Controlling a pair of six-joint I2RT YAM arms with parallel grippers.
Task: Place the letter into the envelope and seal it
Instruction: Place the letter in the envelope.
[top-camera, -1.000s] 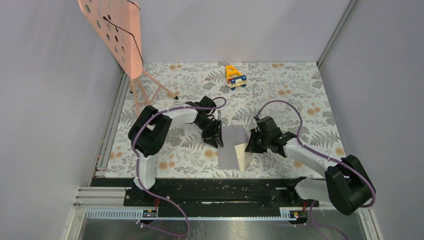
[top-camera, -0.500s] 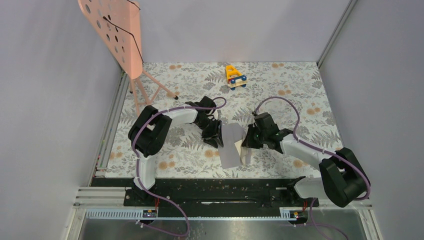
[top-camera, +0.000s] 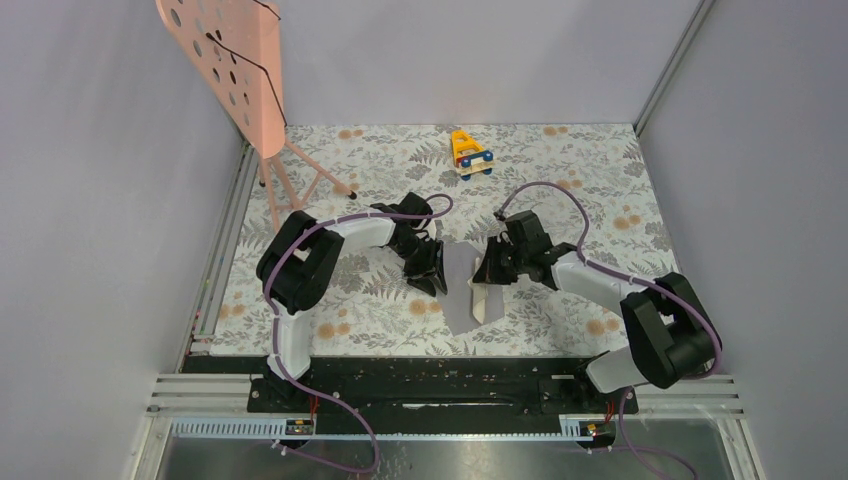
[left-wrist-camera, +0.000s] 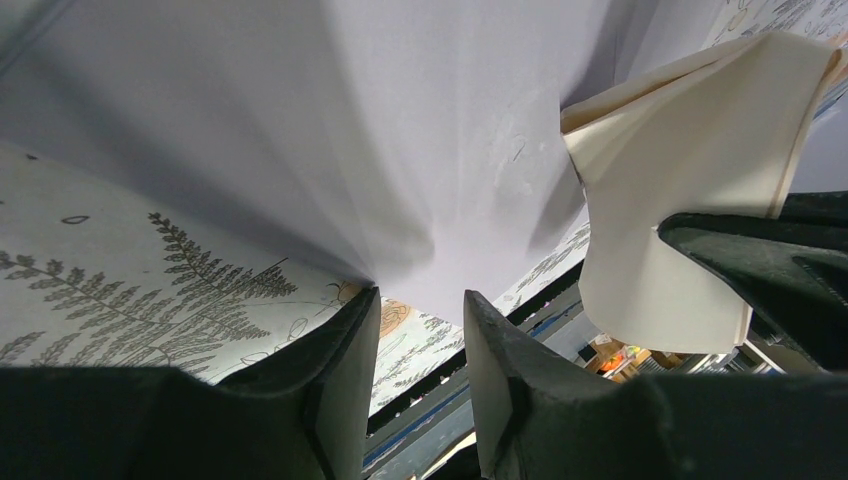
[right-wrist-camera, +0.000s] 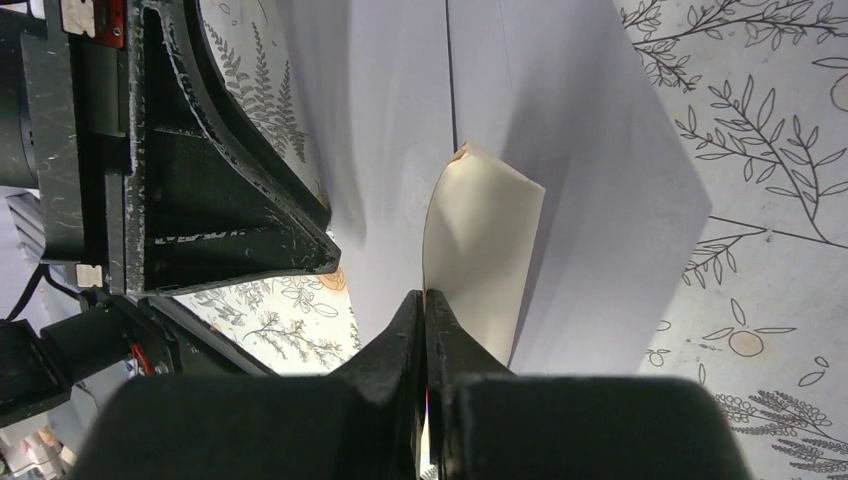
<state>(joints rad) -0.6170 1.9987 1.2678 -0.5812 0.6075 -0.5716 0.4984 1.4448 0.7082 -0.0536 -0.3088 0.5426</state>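
**A:** Starting nearest: the left arm (top-camera: 300, 265) and the right arm (top-camera: 600, 290) are bending in toward each other from the near edge of the floral-patterned counter (top-camera: 620, 170). What are the jaws doing?

**B:** The right jaws are pressing fully together on the right edge of the cream folded paper letter (right-wrist-camera: 480, 250). The right wrist view is showing that pinch. The left jaws are standing partly apart. The left wrist view is showing the edge of the flat grey-lilac paper envelope (left-wrist-camera: 420, 150) reaching down to their gap. I cannot tell whether they are clamping it.

**A:** Where is the envelope (top-camera: 458, 290) lying?

**B:** It is lying on the counter between the two arms, with the letter (top-camera: 487, 303) touching its right side. From above the letter is looking flat, but the left wrist view is showing it bulging open. I cannot tell whether its far corner is going inside the envelope.

**A:** Any writing?

**B:** The envelope is showing plain. A small white tag (right-wrist-camera: 85, 15) on the left arm is carrying print too small to read.

**A:** And farther back?

**B:** A small yellow toy with blue wheels (top-camera: 470, 153) is standing near the far wall, and a pink perforated panel on thin legs (top-camera: 235, 60) is leaning at the far left corner. Only the top view is showing these two.
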